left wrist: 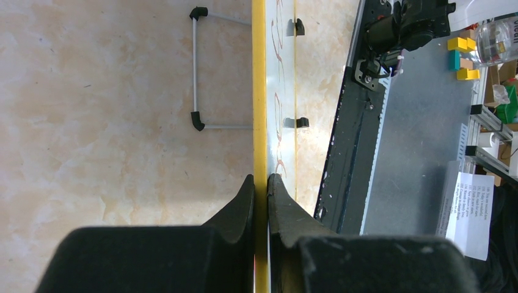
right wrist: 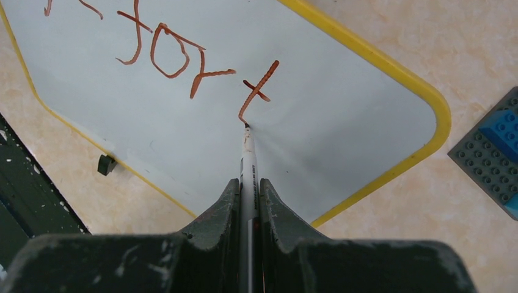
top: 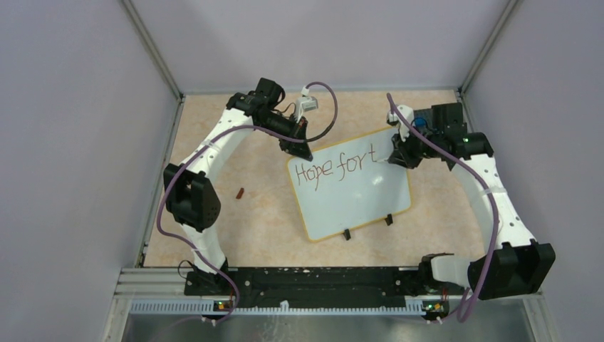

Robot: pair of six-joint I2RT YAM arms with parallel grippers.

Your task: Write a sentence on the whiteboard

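The whiteboard [top: 356, 196] lies tilted mid-table, white with a thin yellow rim and two black feet. On it the sentence [top: 335, 169] reads "Hope for t" in reddish-brown marker. My left gripper [top: 300, 151] is shut on the board's far left corner; in the left wrist view its jaws [left wrist: 261, 183] pinch the yellow rim [left wrist: 259, 91] edge-on. My right gripper [top: 397, 158] is shut on a white marker [right wrist: 247, 165], whose tip touches the board [right wrist: 342, 128] at the foot of the letter "t" [right wrist: 258, 90].
A small red marker cap [top: 241, 192] lies on the table left of the board. A dark grey studded plate with blue bricks [right wrist: 492, 146] sits just beyond the board's far right corner. The board's wire stand [left wrist: 198, 67] folds out behind it.
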